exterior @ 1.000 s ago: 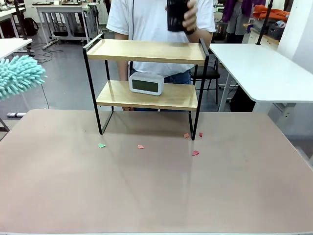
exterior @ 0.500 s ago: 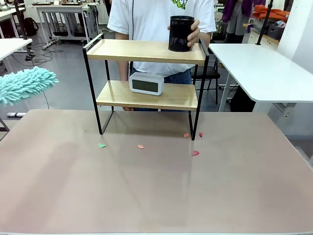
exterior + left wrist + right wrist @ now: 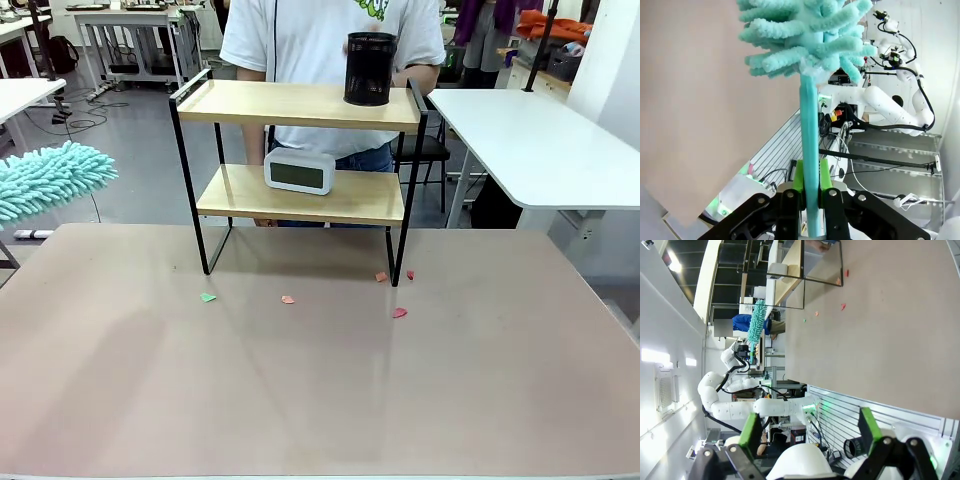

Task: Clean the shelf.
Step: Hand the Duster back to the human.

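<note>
Robotics lab, open-plan. Landmark: pinkish worktable [image 3: 320, 380]. Beyond its far edge: grey floor, rows of white tables [image 3: 530, 140] on metal legs, loose cables on floor [image 3: 75, 115], black chair [image 3: 420, 150]. Behind worktable's near edge, in wrist views: white robot arms [image 3: 735, 405] on slatted aluminium base [image 3: 775, 150], lit status lights, bundled wiring, bare white walls, wall lamps [image 3: 655, 356].

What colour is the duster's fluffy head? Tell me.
Turquoise, like its handle; the duster shows best in the left wrist view.
</note>
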Tool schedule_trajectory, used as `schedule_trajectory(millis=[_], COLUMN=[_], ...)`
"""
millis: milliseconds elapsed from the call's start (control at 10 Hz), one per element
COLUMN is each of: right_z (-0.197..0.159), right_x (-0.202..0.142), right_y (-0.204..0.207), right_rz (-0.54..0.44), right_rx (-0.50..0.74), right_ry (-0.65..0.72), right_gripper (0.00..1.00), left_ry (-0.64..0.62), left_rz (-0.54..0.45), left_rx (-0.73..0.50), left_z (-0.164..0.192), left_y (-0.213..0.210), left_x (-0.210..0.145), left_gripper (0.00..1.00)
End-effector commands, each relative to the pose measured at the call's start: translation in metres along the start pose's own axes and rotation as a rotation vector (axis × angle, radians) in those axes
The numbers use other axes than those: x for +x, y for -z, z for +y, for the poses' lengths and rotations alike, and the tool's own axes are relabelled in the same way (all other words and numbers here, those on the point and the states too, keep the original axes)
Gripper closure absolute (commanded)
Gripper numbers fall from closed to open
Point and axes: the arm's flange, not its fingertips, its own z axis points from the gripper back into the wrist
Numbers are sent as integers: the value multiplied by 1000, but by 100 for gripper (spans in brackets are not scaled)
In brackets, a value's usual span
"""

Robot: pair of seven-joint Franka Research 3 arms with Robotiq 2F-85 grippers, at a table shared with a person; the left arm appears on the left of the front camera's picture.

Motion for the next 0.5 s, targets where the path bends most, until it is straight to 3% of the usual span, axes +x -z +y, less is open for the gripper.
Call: schedule_trajectory(millis=[0, 400], right_z=[2, 2], right_x=[1, 1], right_y=[0, 0], right_rz=[-10, -10], right_rx=[19, 19], right_ry=[-29, -29], right_gripper=[0, 0], left_ry=[21, 21], left_rz=[5, 5], left_rx=[-2, -2], left_z=[-3, -3], left_y=[-1, -1], left_x=[2, 2], left_gripper=[100, 100])
